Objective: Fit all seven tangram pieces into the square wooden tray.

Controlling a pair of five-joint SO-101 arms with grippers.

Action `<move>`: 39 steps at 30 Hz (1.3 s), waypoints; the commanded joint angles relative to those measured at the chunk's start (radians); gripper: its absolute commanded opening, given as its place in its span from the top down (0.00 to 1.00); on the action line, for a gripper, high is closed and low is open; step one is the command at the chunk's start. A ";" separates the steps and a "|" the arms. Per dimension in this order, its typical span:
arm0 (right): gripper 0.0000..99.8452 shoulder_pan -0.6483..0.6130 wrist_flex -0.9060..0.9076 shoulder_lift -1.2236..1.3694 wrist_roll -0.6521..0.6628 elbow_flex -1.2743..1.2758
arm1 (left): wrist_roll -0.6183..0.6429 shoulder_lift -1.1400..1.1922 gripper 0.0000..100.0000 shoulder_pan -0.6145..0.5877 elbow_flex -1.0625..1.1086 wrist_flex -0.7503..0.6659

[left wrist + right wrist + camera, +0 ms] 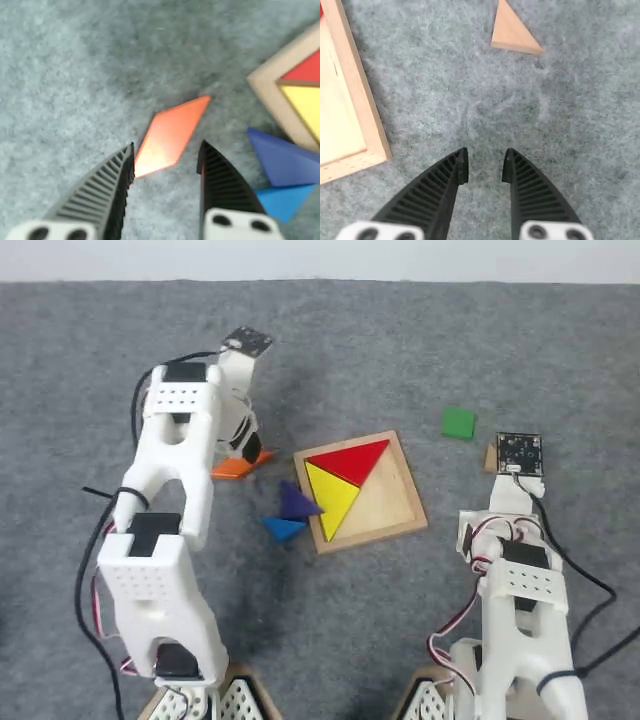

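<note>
The orange piece [170, 135] lies flat on the gray mat, at 9 o'clock from the wooden tray [342, 442] and near it. In the high view its long way runs from about 8 o'clock to 2 o'clock. The left gripper [166, 150] is right over it, much nearer than the right gripper [485, 165]. Its jaws are wide apart around one end of the piece and grip nothing yet. The right gripper is a little open and empty.
</note>
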 commanded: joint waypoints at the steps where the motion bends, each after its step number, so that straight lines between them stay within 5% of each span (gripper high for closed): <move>1: 0.88 0.005 -0.021 -0.035 0.012 -0.003 | -0.011 -0.006 0.81 0.043 -0.042 0.015; 22: 0.88 0.005 -0.021 -0.035 0.012 -0.003 | -0.061 0.035 0.81 0.026 0.128 -0.117; 39: 0.88 0.007 -0.022 -0.036 0.012 -0.003 | -0.129 0.344 0.83 -0.038 -0.375 0.132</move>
